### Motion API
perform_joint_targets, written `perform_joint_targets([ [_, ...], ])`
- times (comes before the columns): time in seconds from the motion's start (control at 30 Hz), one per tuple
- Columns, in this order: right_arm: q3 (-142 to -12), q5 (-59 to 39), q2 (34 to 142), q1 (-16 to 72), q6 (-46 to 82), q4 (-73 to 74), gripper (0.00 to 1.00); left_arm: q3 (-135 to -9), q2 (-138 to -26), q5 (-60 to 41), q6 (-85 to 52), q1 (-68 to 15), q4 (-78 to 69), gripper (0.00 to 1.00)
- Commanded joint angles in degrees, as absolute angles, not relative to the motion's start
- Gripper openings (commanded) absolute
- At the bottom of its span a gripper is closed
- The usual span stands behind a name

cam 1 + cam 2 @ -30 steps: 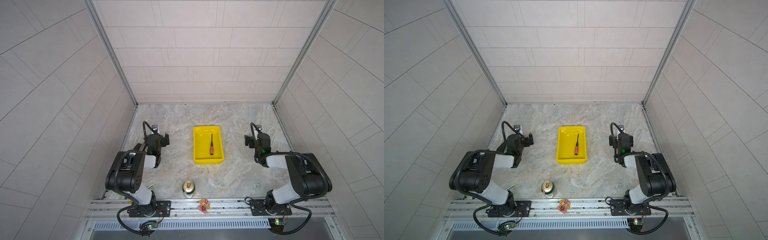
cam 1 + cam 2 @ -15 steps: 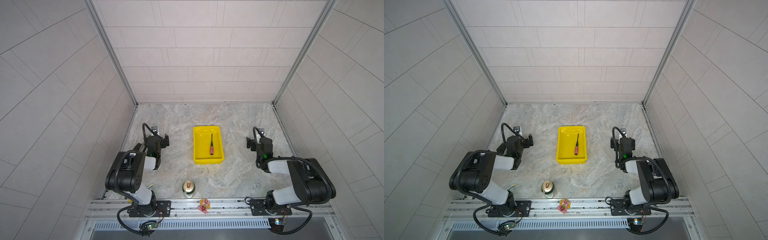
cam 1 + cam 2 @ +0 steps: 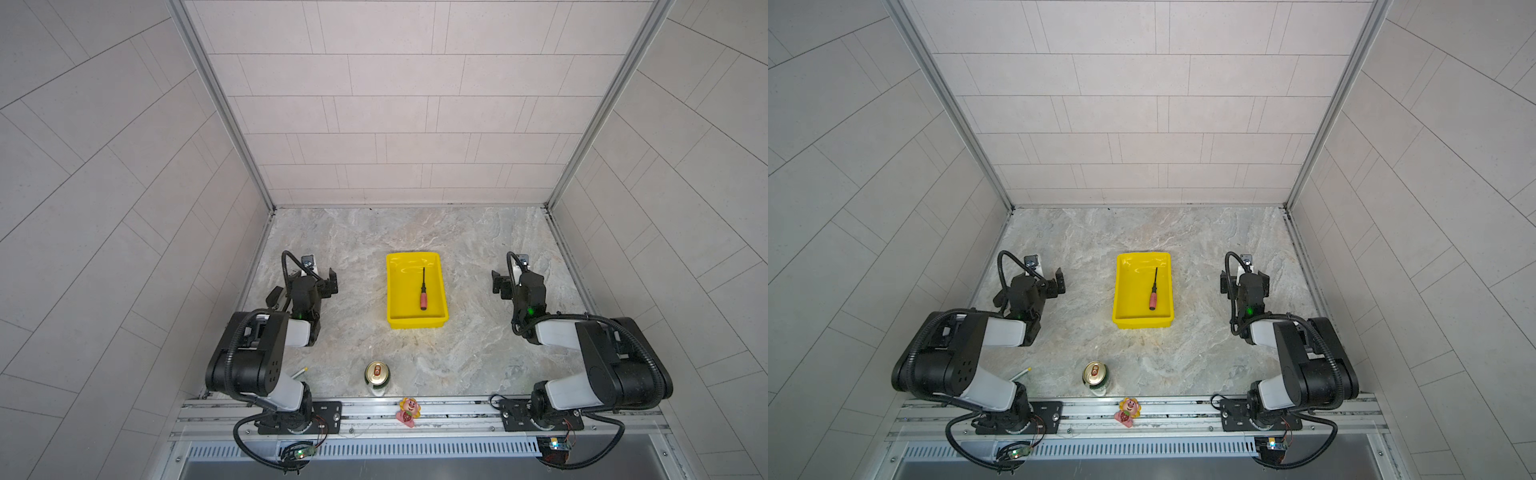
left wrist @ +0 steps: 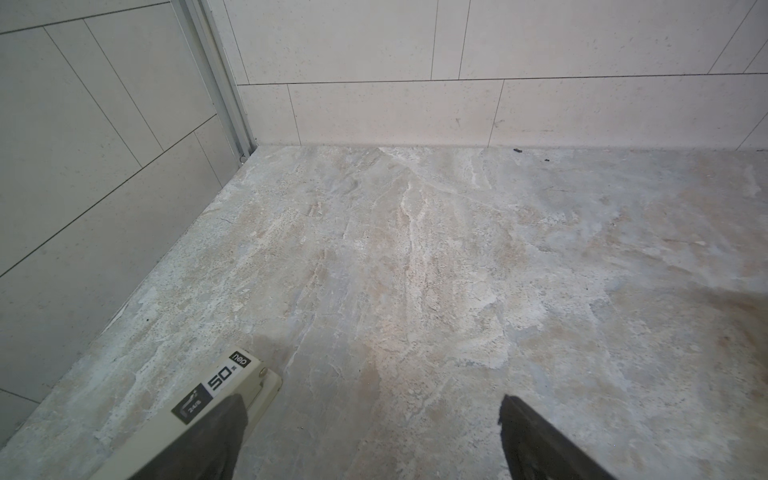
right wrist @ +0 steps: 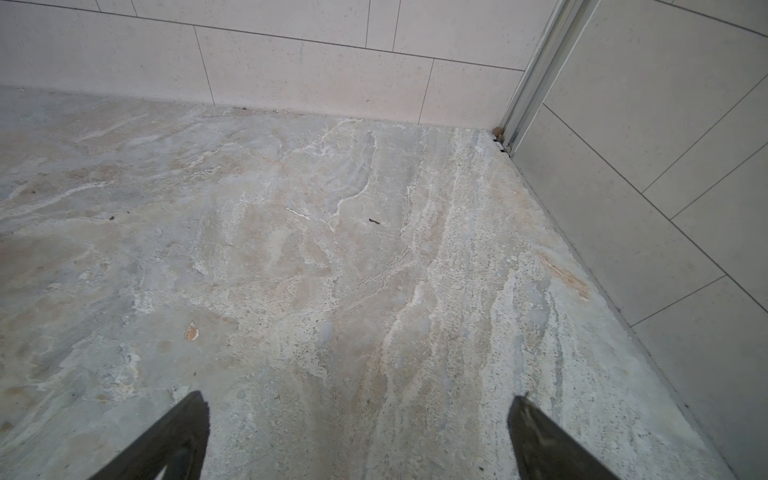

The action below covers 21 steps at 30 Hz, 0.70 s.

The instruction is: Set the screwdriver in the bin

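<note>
The screwdriver (image 3: 423,293) is lying flat inside the bin (image 3: 394,291), handle toward the robot, shaft pointing toward the back wall; both top views show it (image 3: 1153,293). The bin (image 3: 1122,291) is sitting mid-table. The left gripper (image 3: 322,280) is hovering well to one side, jaws apart and holding nothing. The right gripper (image 3: 505,286) is hanging on the opposite side, jaws likewise spread and empty. A can (image 3: 377,372) is standing near the front rail.
</note>
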State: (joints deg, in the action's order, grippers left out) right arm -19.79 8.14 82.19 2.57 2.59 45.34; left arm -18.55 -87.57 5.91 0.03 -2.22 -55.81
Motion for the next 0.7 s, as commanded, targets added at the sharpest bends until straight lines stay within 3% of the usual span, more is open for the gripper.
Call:
perform_joint_targets([
  [0.0, -20.01, 8.11, 80.04, 2.53, 2.07, 44.32, 1.0, -20.26, -86.05, 5.12, 1.8, -2.77, -53.52, 1.0],
  [0.3, -20.99, 6.35, 74.23, 2.46, 0.0, 36.46, 1.0, -24.51, -88.53, 5.83, 1.67, -3.15, -48.09, 1.0],
  [0.43, -26.98, 6.53, 72.64, 2.46, -1.17, 25.01, 1.0, -25.87, -89.24, 4.22, 1.24, -2.46, -46.02, 1.0],
  [0.67, -29.26, 2.33, 80.34, 2.46, -0.58, 27.71, 1.0, -25.93, -89.31, 4.24, 1.14, -2.46, -46.03, 1.0],
])
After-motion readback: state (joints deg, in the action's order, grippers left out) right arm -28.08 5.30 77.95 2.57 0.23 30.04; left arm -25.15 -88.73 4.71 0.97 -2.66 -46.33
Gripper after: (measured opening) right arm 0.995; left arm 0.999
